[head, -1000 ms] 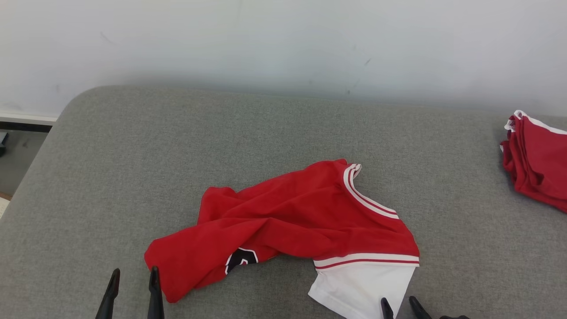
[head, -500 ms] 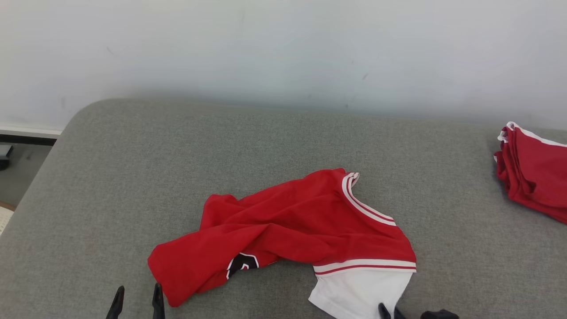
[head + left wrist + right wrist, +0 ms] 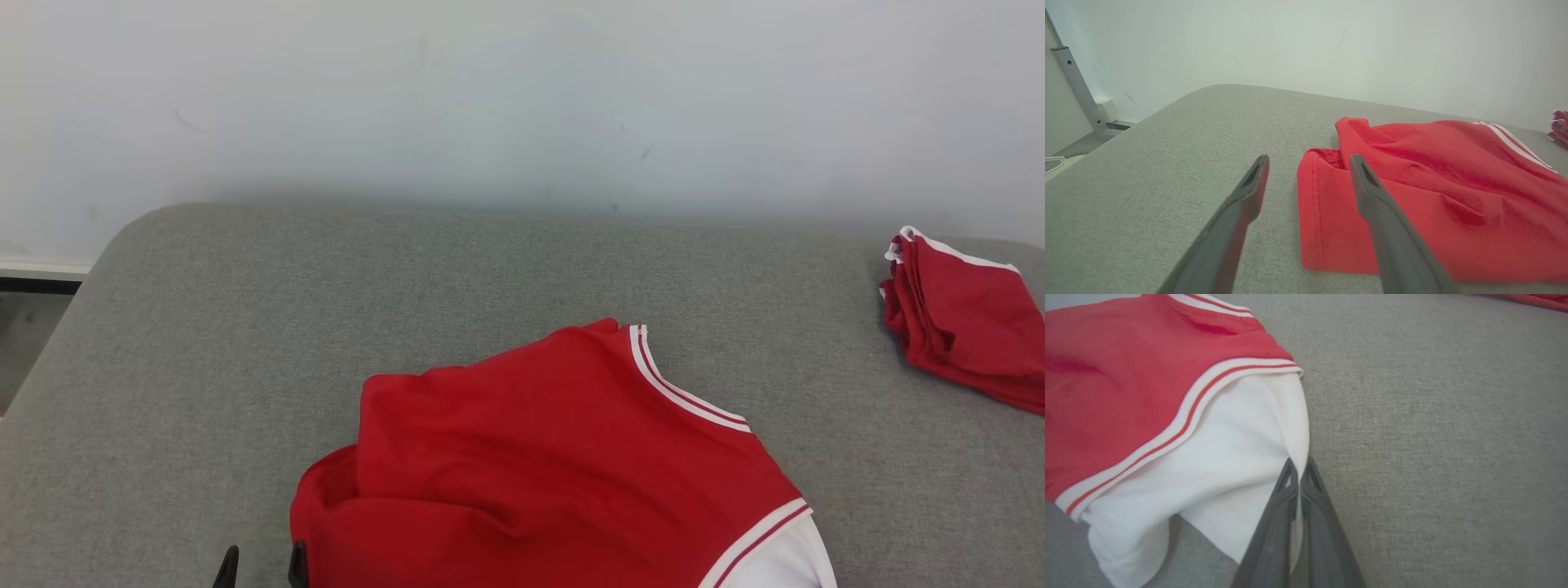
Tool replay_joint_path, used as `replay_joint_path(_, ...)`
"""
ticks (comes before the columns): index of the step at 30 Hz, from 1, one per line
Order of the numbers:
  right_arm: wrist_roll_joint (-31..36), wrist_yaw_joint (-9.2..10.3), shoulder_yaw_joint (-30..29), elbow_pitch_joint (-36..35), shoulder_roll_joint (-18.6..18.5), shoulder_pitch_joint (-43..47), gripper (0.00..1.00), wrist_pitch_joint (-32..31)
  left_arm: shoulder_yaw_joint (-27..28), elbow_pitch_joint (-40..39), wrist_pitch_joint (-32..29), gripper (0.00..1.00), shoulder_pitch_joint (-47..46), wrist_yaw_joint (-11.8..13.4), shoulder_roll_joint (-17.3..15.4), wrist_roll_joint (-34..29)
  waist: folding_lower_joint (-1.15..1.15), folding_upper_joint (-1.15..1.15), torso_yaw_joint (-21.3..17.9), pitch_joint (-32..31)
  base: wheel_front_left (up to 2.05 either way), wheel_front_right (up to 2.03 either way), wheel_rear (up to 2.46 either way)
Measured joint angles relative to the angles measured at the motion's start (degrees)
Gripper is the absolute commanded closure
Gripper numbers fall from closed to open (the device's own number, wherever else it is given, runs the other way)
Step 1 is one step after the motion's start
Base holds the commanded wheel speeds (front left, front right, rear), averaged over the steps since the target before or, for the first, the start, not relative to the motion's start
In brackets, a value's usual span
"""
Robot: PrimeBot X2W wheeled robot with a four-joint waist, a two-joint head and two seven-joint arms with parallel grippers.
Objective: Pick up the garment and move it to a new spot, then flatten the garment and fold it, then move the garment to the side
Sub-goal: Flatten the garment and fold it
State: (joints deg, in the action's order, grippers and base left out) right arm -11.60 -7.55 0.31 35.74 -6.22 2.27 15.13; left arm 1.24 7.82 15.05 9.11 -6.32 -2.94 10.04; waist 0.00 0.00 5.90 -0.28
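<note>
The garment (image 3: 555, 457) is a red jersey with white-and-red striped trim and a white sleeve, lying rumpled on the grey cushioned surface (image 3: 245, 327). In the right wrist view my right gripper (image 3: 1299, 473) is shut on the edge of the garment's white sleeve (image 3: 1229, 457), the cloth pinched between its fingers. My left gripper (image 3: 1308, 171) stands open well above the surface; its right finger (image 3: 1367, 192) overlaps the garment's red left edge (image 3: 1327, 212), its left finger is over bare cushion. Its fingertips (image 3: 230, 567) peek in at the head view's bottom edge.
A second red garment (image 3: 963, 327), folded, lies at the far right of the cushion. A white wall runs behind. The cushion's rounded left edge (image 3: 73, 302) drops to the floor, where a metal post (image 3: 1073, 77) stands.
My right gripper has shut on the white sleeve and dragged it, spreading the red body wider. The head camera has tilted, so the whole picture shifted. The left gripper stays open.
</note>
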Motion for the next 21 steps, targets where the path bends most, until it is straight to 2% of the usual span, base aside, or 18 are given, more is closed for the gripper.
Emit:
replay_joint_path(6, 0.09, 0.00, 0.08, -2.36, -0.86, 2.78, 1.00, 0.00, -0.36, 0.59, 0.00, 0.00, -0.08, -0.08, 0.01, 0.23, 0.00, 0.00, -0.85, 0.37, 0.00, 0.00, 0.00)
replay_joint_path(7, 0.02, 0.00, 0.19, -2.40, -0.79, 2.76, 0.63, 0.00, -0.46, 0.70, 0.00, 0.00, -0.14, -0.09, 0.02, 0.35, 0.00, 0.00, -0.90, 0.49, 0.00, 0.00, 0.00)
replay_joint_path(8, 0.02, 0.00, -0.03, -2.64, -0.64, 2.76, 0.00, 0.00, -0.51, 0.87, 0.00, 0.00, -0.21, -0.14, 0.02, 0.51, 0.00, 0.00, -0.92, 0.58, 0.00, 0.00, 0.00)
replay_joint_path(12, 1.10, 0.00, -0.91, -6.54, -0.10, 2.81, 0.00, -0.01, -0.65, 1.76, -0.01, 0.00, -0.29, -0.23, 0.02, 0.82, 0.01, 0.01, -0.68, 0.56, 0.00, 0.00, 0.00)
replay_joint_path(16, 3.28, 0.00, -2.42, -13.28, 0.76, 4.56, 0.00, 0.00, -1.14, 2.56, 0.00, 0.00, -0.34, -0.52, 0.02, 0.97, 0.01, 0.00, -0.34, 0.48, 0.00, 0.00, 0.00)
replay_joint_path(21, 4.90, 0.00, -1.63, -19.69, 1.97, 6.16, 0.00, 0.00, -1.55, 4.74, -0.01, 0.00, -1.36, -0.77, 0.01, 0.99, 0.00, 0.00, -0.64, 0.75, 0.00, 0.00, 0.00)
